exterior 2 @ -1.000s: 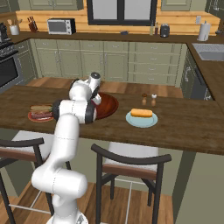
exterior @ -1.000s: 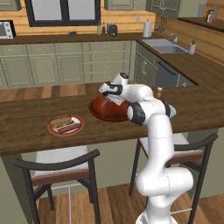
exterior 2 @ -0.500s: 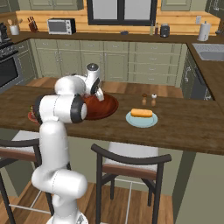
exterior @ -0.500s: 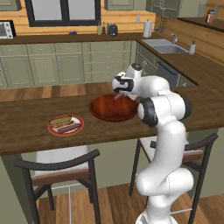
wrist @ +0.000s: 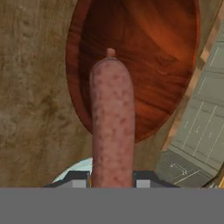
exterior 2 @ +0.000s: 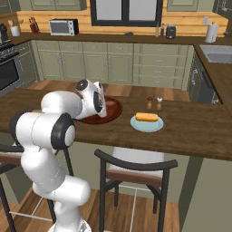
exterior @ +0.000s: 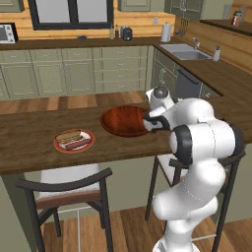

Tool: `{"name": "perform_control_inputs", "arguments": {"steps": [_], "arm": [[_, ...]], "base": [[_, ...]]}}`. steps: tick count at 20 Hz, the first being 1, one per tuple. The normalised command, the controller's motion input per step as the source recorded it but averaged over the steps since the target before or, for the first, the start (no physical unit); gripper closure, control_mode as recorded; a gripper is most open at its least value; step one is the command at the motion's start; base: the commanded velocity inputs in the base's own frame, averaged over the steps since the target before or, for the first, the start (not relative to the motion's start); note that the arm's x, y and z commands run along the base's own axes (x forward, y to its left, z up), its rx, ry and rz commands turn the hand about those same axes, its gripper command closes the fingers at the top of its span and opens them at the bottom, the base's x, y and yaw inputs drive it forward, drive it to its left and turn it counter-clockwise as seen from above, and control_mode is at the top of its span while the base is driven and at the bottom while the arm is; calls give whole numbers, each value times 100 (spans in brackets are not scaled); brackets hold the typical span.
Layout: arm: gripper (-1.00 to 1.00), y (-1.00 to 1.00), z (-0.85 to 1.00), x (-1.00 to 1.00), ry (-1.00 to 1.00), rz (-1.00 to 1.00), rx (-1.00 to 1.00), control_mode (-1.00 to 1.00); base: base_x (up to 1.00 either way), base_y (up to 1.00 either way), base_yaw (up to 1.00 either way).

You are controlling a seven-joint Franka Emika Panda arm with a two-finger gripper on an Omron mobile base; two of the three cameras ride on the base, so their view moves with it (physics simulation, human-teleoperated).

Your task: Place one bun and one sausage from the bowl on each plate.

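My gripper (wrist: 111, 181) is shut on a dark reddish sausage (wrist: 111, 127) that sticks out straight from between the fingers. It hangs above the right edge of the reddish-brown wooden bowl (wrist: 144, 57) (exterior: 123, 120) (exterior 2: 113, 108); the bowl's visible inside looks bare. A sliver of the pale teal plate (wrist: 76, 168) shows beside the fingertips. That teal plate (exterior 2: 136, 125) carries a yellow-orange bun (exterior 2: 147, 117). The red-rimmed plate (exterior: 58, 145) to the bowl's left holds a tan bun (exterior: 68, 135) and a sausage (exterior: 78, 144). My hand (exterior: 149, 123) sits at the bowl's right rim.
Two small shakers (exterior 2: 154, 103) stand behind the teal plate. Dark-framed chairs (exterior: 69, 189) (exterior 2: 136, 170) are tucked under the counter's near edge. My own white arm (exterior 2: 59, 120) blocks the bowl's left side in the right base view.
The arm has swung from over the bowl's middle toward its right rim, carrying the sausage. Plates and buns stay put.
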Motion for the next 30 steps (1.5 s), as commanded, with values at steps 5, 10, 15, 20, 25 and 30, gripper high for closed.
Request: {"name": "perform_control_inputs", "arguments": {"steps": [5,10,15,20,25,30], "arm": [[100,-93,29,-67,-4,-24,32,-100],[100,-100,28,-26,7,-12,47,-100],[100,-93,50,2,11,-2,36,-100],[100,-25,47,0,1,0,11,-100],[100,-7,32,3,22,0,-1,-100],[100,-16,58,21,24,-5,-17,-100]], "base": [[0,0,0],[0,0,0],[0,0,0],[0,0,0],[0,0,0],[0,0,0]]}}
